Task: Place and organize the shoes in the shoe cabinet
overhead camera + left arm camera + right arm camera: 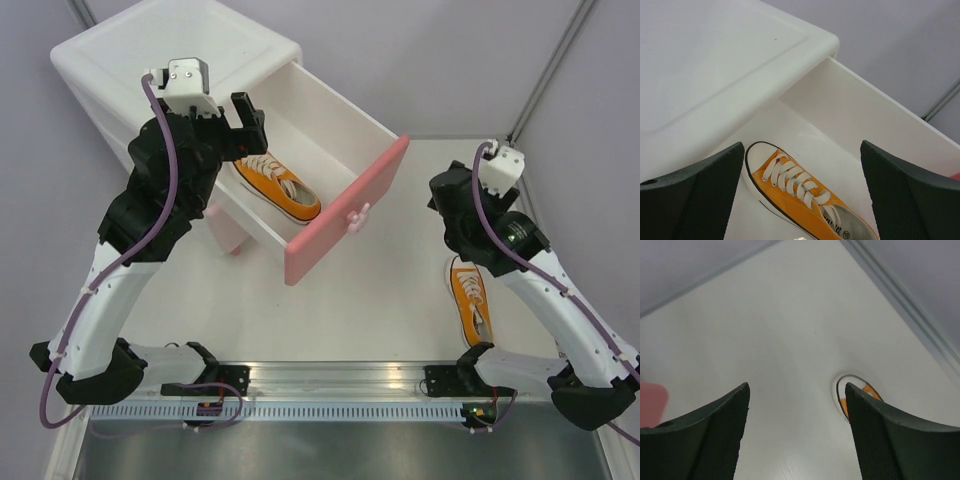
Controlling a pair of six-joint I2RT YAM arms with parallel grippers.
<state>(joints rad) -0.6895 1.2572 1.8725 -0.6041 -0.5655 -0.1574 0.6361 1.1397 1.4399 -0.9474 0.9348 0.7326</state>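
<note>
Two orange canvas shoes show here. The first orange sneaker [277,186] lies on its sole inside the pulled-out upper drawer [340,120] of the shoe cabinet [150,50]. Its long axis runs on a diagonal along the drawer's length. In the left wrist view the white rubber toe cap sits at the end close under the cabinet's body, so the toe points into the cabinet and the heel faces the pink drawer front [330,235]. The white laces face up. The shoe rests nearer the drawer's left wall than its right one.

The second orange sneaker [470,300] lies on the white table [390,290], well apart from the cabinet and off to the right of the drawer front. Its long axis runs roughly from near to far, with the far end mostly in view beside the right arm. The far end is the toe.

The left gripper [801,145] hangs over the drawer, above the toe end of the first sneaker, its fingers [700,195] spread wide and grasping nothing. The right gripper [797,385] hangs above the bare table beside the second sneaker, also released, with one rounded white-rimmed end of that shoe showing just past its right finger [900,440]
</note>
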